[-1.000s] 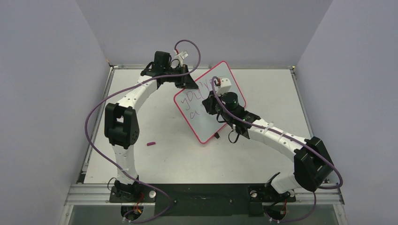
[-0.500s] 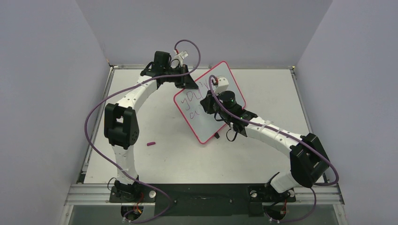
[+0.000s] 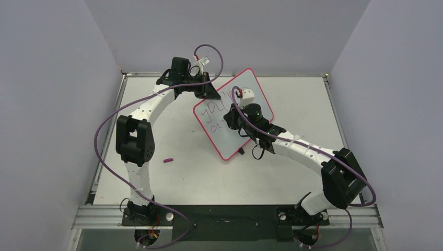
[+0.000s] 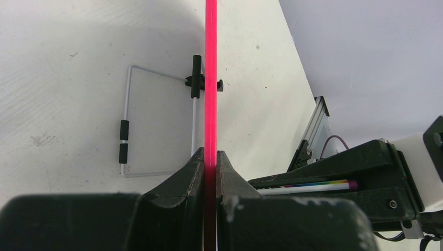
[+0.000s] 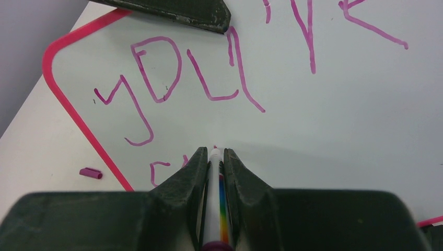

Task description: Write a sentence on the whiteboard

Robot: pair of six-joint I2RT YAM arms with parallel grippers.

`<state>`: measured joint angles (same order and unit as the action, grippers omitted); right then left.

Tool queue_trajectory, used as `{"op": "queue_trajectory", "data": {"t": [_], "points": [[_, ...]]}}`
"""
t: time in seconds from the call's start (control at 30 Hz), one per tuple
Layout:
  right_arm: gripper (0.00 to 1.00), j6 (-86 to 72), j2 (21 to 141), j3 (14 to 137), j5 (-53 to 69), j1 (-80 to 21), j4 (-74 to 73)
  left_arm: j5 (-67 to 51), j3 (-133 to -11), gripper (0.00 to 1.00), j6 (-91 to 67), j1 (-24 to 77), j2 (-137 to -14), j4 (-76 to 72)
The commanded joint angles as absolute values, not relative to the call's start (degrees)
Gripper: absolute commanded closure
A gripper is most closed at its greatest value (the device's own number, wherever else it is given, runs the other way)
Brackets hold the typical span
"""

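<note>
**Second line under way: pen arm edges in, board held fast**

Over the last second the right arm has drawn its elbow in toward the worktop's (image 3: 292,94) centre. Its wrist has slid a little to the left across the whiteboard (image 3: 224,142). The left arm has not moved. From above no fresh stroke can be made out, so this is probably a small move within one letter. The job is nowhere near done. The sentence (image 5: 156,78) has a first line reading roughly "you're", and only a couple of marks start the line below.

The whiteboard sits aslant near the middle of the worktop, toward the far edge. The left end effector (image 4: 210,157) is clamped on its pink rim, and the left arm arches out from the near-left corner to hold it. A wire stand (image 4: 126,104) shows on the worktop behind the board.

The right arm reaches low and long from the near-right corner, its wrist bent down over the board's face. The right end effector (image 5: 214,154) is closed tight on the marker (image 5: 213,193). The tip points at bare white just right of the second-line marks. It seems to be touching, though the fingers hide the contact. The marker's cap (image 3: 167,160) lies apart, toward the near-left of the worktop.
</note>
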<state>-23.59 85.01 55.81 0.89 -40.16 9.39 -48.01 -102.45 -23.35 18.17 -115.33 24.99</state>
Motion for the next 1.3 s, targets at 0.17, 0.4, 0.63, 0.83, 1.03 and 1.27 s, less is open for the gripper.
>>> {"op": "queue_trajectory", "data": {"t": [0.17, 0.4, 0.63, 0.83, 1.03, 1.27], "points": [[1.0, -23.99, 84.82, 53.69, 1.04, -40.09, 11.43, -51.96, -103.03, 1.0, -24.9, 18.55, -110.43, 21.72], [1.0, -24.14, 83.98, 52.36, 1.16, -40.1, 11.34, -52.02, -102.92, 1.0, -25.21, 18.61, -110.47, 21.23], [1.0, -23.9, 84.04, 52.98, 1.36, -40.1, 11.02, -52.09, -102.92, 1.0, -25.28, 18.63, -110.54, 21.1], [1.0, -23.29, 84.59, 55.25, 1.02, -40.12, 9.63, -52.17, -102.92, 1.0, -25.28, 18.79, -110.5, 21.09], [1.0, -22.46, 85.65, 58.68, 0.24, -40.04, 7.94, -52.16, -102.76, 1.0, -25.32, 18.81, -110.4, 20.96], [1.0, -22.39, 87.13, 61.17, 0.18, -39.96, 6.87, -52.07, -102.5, 1.0, -25.25, 18.81, -110.18, 20.9]]}}
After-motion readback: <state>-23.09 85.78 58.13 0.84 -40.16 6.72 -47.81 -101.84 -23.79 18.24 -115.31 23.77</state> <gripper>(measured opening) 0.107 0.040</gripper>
